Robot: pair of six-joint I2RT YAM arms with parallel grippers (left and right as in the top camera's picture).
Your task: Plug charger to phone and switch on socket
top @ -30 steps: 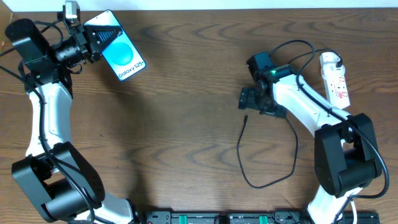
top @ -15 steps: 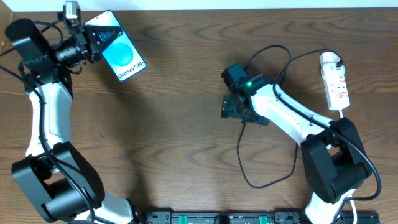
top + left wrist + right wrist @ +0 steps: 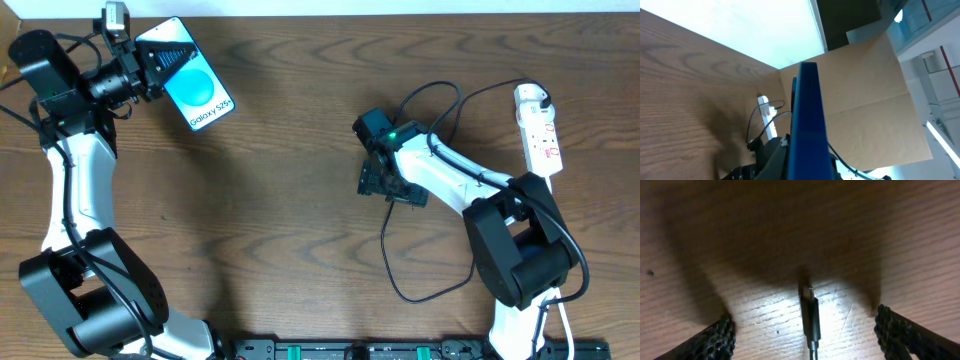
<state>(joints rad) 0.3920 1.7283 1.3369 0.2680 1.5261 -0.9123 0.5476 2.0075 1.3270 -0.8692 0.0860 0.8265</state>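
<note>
My left gripper (image 3: 160, 62) is shut on the phone (image 3: 202, 92), held at the table's far left with its blue "Galaxy S25" screen facing up. In the left wrist view the phone (image 3: 807, 115) shows edge-on. The charger cable (image 3: 400, 285) lies in a loop on the table below my right arm. My right gripper (image 3: 386, 184) is open, low over the cable's small plug tip. In the right wrist view the tip (image 3: 809, 311) lies on the wood between the two spread fingers (image 3: 807, 337), untouched. The white socket strip (image 3: 541, 132) lies at the far right.
The socket strip also shows in the left wrist view (image 3: 768, 120), with a brown cardboard box (image 3: 865, 100) beyond the table. The right arm's thicker black cables (image 3: 440, 95) arch above its wrist. The charger's other end is at the socket strip.
My right gripper has moved left, away from the socket, and come down over the cable's plug tip. The left arm and the phone have not moved.
</note>
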